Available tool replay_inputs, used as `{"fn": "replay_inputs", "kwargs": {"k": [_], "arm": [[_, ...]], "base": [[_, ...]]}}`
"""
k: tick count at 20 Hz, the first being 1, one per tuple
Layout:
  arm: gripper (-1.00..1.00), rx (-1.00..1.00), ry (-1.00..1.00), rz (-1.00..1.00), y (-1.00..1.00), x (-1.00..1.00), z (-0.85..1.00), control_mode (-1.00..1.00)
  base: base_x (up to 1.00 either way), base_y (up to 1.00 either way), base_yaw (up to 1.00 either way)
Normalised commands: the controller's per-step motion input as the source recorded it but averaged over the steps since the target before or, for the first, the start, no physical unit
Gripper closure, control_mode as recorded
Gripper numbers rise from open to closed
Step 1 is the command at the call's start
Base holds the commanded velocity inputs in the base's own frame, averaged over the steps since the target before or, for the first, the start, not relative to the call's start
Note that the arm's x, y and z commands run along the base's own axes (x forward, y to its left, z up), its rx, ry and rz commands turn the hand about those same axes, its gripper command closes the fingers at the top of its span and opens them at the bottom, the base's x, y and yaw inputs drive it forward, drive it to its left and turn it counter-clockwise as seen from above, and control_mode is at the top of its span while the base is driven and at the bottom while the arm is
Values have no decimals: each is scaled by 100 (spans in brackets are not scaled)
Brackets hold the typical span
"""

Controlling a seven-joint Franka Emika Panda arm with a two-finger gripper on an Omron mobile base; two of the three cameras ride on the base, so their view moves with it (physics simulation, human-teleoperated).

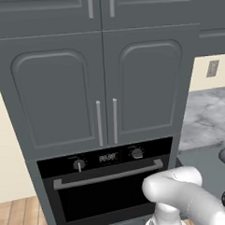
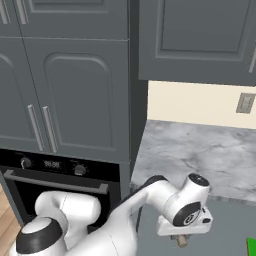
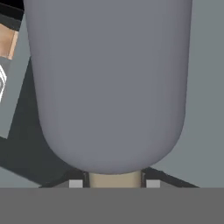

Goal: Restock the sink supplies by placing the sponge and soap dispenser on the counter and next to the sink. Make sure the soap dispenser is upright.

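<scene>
The soap dispenser (image 3: 109, 87) looms large in the hand view, its dark grey rounded body pointing away from the hand. Its pale beige neck sits between the fingertips of my gripper (image 3: 114, 183), which is shut on it. From the right base view, the gripper (image 2: 182, 237) points down in front of the counter's (image 2: 200, 150) front edge, and a beige bit of the soap dispenser (image 2: 183, 243) shows under it. A corner of the bright green sponge (image 2: 251, 246) peeks in at the bottom right. The sink is out of view.
Tall dark grey cabinets (image 1: 103, 87) stand over a built-in oven (image 1: 106, 180) to the left of the marble counter (image 1: 210, 116). An upper cabinet (image 2: 200, 40) hangs above the counter. A wall outlet (image 2: 245, 103) sits on the cream backsplash.
</scene>
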Motion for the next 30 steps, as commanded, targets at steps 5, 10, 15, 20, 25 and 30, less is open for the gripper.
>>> {"fn": "replay_inputs", "kwargs": {"k": [5, 10, 15, 20, 25, 30], "arm": [[100, -5, -7, -3, 1, -18, 99, -100], [100, -4, 0, -4, 18, 0, 66, -100], [100, -2, 4, 0, 21, 6, 10, -100], [100, 0, 0, 0, 1, 0, 0, -100], [100, 0, 0, -2, 6, -1, 18, -100], [100, 0, 1, -2, -11, -2, 27, -100]], "base": [[0, 0, 0], [0, 0, 0], [0, 0, 0], [0, 0, 0], [0, 0, 0], [0, 0, 0]]}}
